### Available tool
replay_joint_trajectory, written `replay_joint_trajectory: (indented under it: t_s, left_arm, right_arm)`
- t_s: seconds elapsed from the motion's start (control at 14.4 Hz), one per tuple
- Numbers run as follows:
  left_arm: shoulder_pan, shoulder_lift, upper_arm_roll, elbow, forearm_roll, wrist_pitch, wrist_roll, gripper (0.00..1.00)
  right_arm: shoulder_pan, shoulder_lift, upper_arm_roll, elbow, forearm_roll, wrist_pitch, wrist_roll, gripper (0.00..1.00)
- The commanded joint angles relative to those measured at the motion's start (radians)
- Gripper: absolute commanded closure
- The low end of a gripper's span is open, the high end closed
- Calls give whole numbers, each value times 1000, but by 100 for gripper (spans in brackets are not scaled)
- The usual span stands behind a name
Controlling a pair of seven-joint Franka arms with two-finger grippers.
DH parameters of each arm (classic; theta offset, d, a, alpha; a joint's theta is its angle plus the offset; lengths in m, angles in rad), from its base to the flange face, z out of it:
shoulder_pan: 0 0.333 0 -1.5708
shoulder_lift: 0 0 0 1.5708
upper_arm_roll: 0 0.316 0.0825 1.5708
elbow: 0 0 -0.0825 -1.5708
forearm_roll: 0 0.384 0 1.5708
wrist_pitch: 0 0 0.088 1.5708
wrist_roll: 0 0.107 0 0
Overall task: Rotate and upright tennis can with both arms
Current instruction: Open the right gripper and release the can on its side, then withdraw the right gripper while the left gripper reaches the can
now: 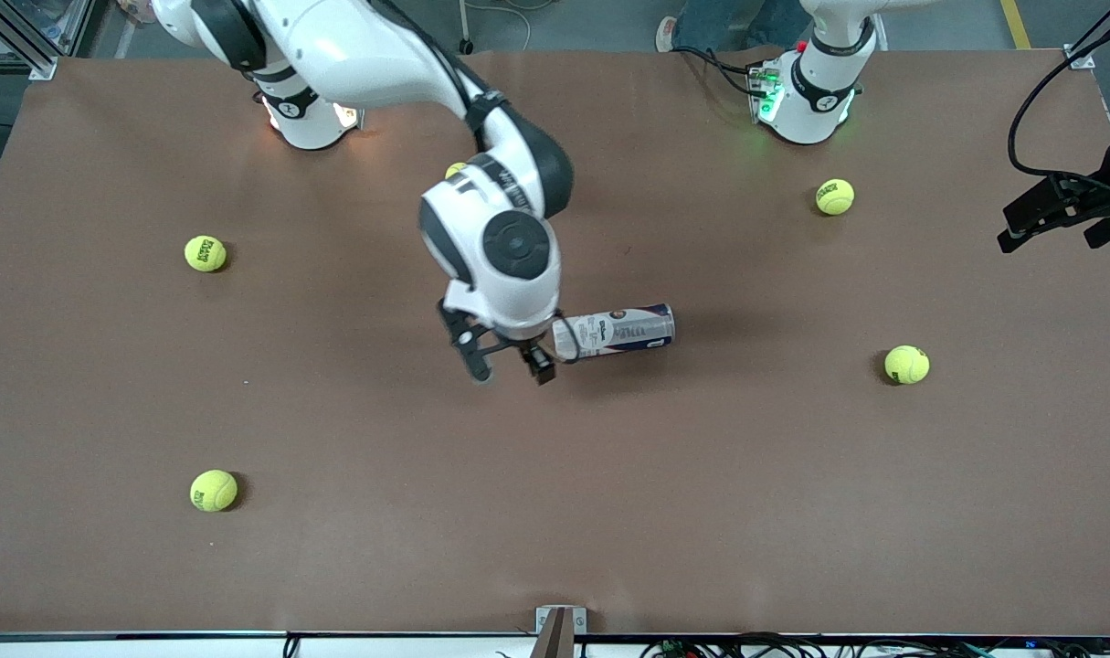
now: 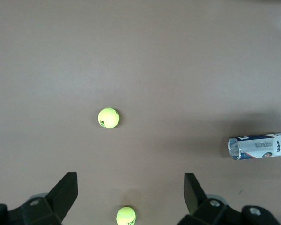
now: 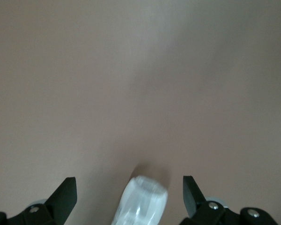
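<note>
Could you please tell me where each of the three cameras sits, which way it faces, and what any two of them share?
Front view: high across the table, facing both bases; shows the lying tennis can, the open right gripper by one end of it, and the left gripper waiting at the left arm's end.
Left wrist view: looks down past the open left gripper at two tennis balls and the can.
Right wrist view: looks down between the right gripper's fingers at the can's end.
All three share the can.
</note>
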Motion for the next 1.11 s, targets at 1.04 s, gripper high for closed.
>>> replay_joint_trajectory:
  t_s: [1.04]
  left_arm:
    - [-19,182,-52,-383,-534,194,-15,0]
  right_arm:
    - [-700,-432,6,-445,-73,-13,-1614,0]
